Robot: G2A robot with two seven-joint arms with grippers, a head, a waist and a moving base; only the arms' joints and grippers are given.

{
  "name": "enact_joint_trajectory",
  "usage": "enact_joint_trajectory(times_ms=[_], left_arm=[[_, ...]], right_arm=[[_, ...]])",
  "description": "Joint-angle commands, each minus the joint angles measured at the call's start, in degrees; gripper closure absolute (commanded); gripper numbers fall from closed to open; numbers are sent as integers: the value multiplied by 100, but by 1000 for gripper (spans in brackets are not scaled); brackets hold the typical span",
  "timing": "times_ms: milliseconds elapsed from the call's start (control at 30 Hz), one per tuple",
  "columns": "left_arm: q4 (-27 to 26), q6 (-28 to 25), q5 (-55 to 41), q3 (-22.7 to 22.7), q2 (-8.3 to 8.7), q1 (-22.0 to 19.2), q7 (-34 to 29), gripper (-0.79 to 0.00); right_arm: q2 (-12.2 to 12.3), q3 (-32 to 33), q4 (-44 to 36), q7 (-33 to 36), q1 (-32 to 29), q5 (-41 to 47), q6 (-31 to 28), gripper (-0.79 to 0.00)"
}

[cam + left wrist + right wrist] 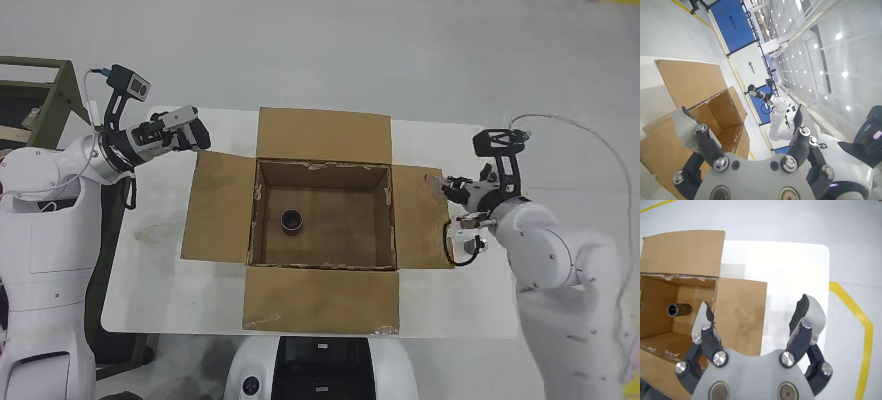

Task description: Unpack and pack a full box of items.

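**Top view: arms flanking the open box (320, 135)**

I am watching the left gripper (197, 130) hovering wide open beside the left flap (218, 205), the right gripper (447, 188) likewise over the right flap (418, 215). A dark tube (292, 220) is standing inside.

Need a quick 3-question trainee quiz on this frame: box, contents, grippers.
1. True or false: all four flaps of the cardboard box are folded outward.
2. Multiple choice: what is inside the box? A) one dark cylinder B) three bottles C) a stack of plates
3. Fill in: the left gripper and the right gripper are both ___ and hold nothing.

Key: 1 true; 2 A; 3 open.
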Motion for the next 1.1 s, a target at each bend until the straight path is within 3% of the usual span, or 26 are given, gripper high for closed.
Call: enact_joint_trajectory(times_ms=[0, 500, 1067], left_arm=[[0, 0, 0, 0, 0, 0, 0, -785], [0, 0, 0, 0, 0, 0, 0, -785], [0, 0, 0, 0, 0, 0, 0, -785]], right_arm=[[-15, -234, 32, 19, 145, -10, -17, -785], [-180, -1725, 413, 4, 975, 135, -109, -785], [-511, -3297, 1814, -73, 1919, 738, -587, -785]])
